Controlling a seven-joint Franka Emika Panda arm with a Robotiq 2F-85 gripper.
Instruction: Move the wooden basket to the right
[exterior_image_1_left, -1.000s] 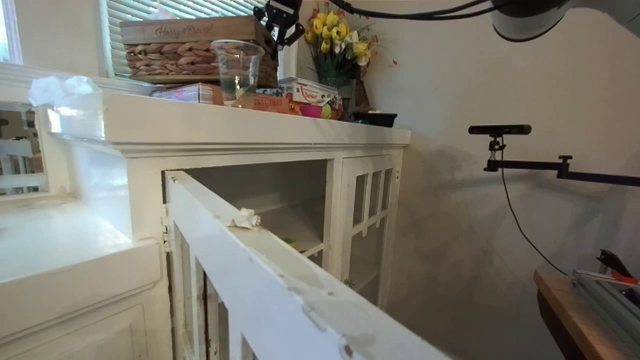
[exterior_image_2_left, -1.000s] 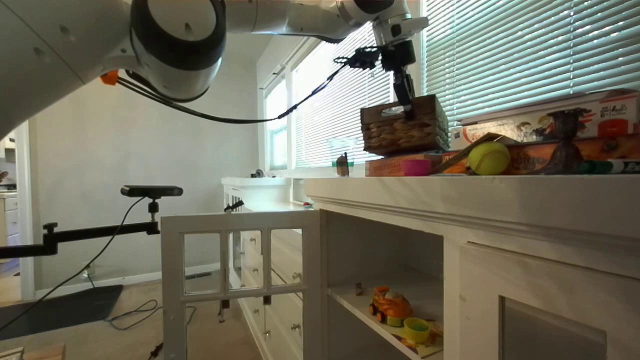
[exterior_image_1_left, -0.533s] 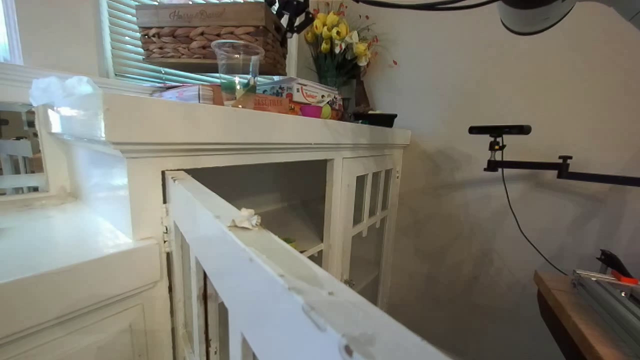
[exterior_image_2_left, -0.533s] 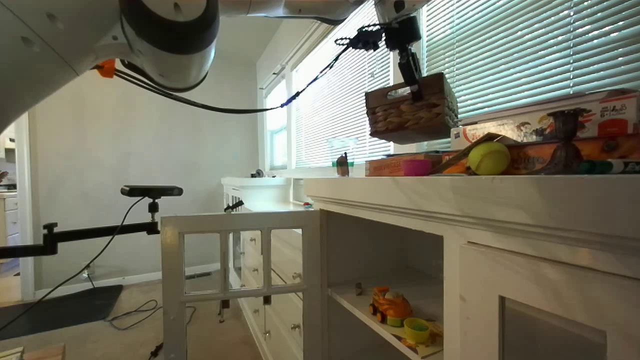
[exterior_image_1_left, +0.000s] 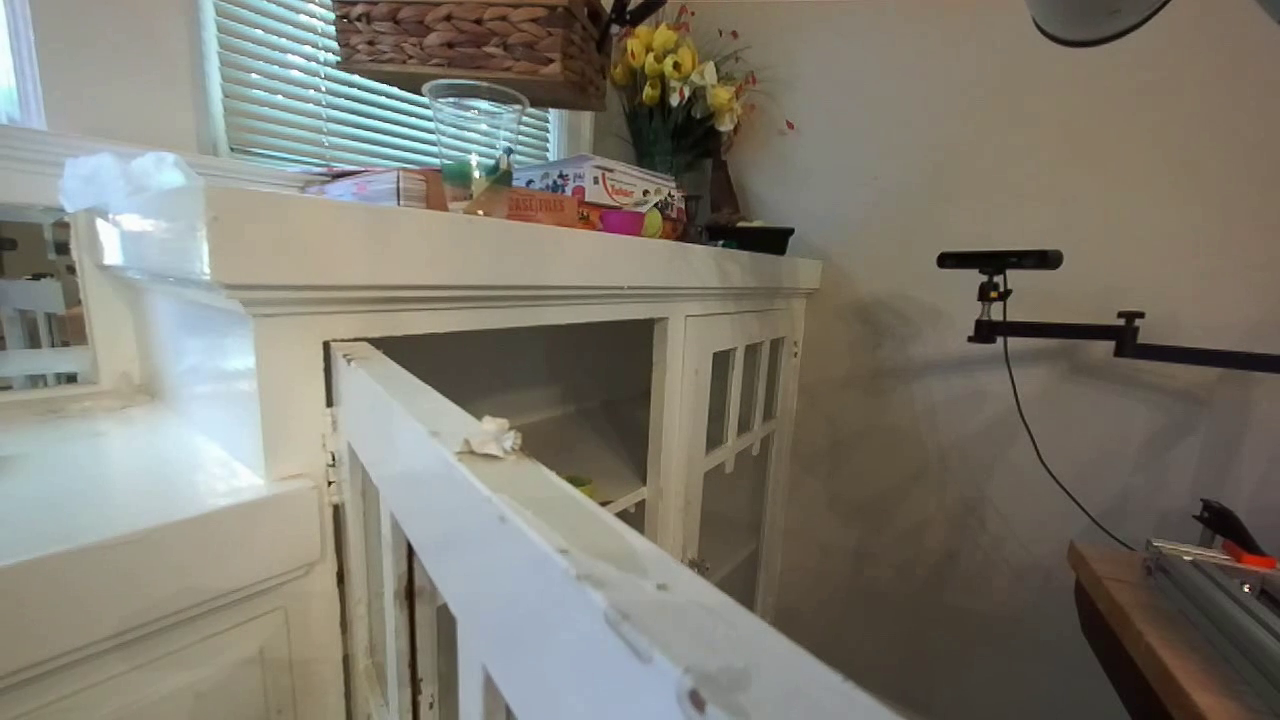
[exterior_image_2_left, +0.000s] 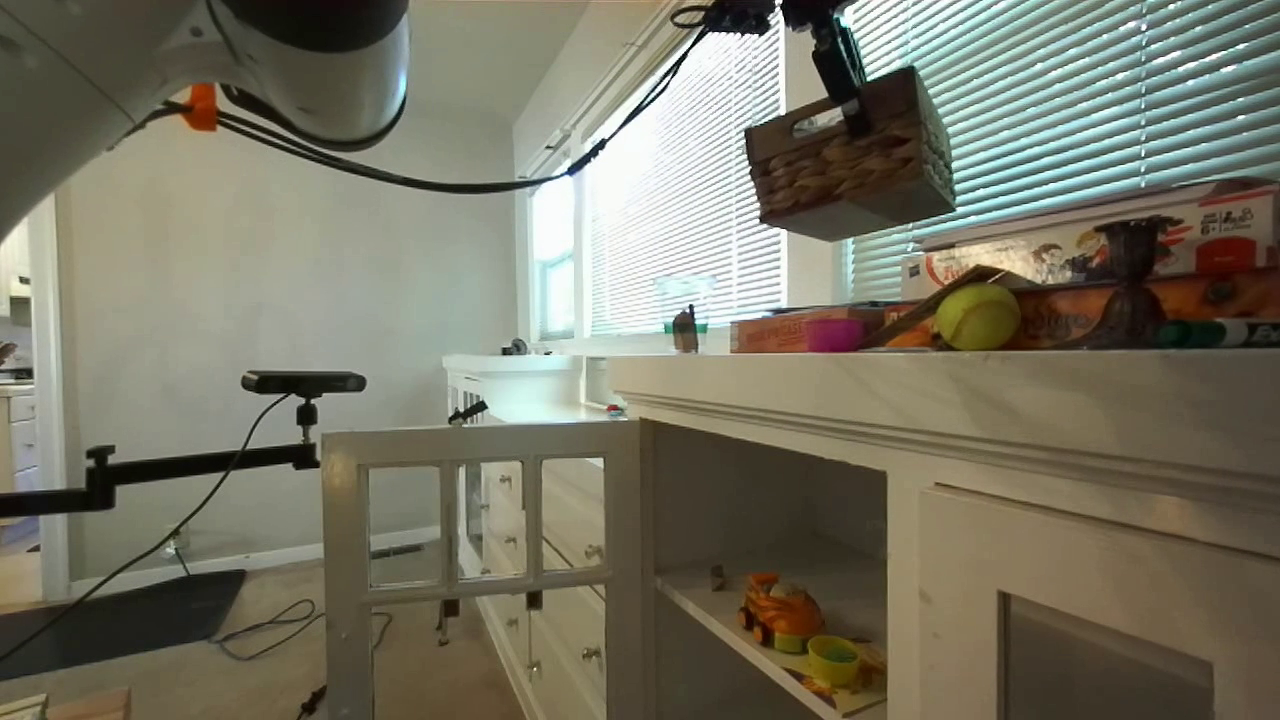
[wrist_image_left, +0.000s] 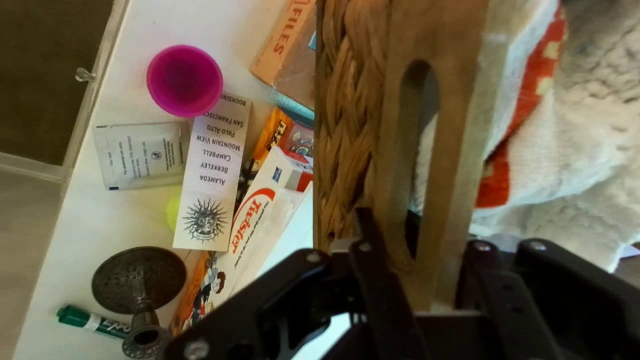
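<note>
The arm (exterior_image_2_left: 110, 60) is stretched in from the upper left corner of an exterior view, where its large rounded joint (exterior_image_2_left: 330, 90) is seen. Under this joint, black cables (exterior_image_2_left: 480, 187) are hung in a slack curve toward a dark fitting (exterior_image_2_left: 740, 15) beside the gripper (exterior_image_2_left: 857, 118). The gripper is pointed downward with a slant, and in both exterior views it is cut by the top edge. In the wrist view, the two black fingers (wrist_image_left: 378, 280) are closed from both sides upon one wall of the wooden basket (wrist_image_left: 350, 125).
</note>
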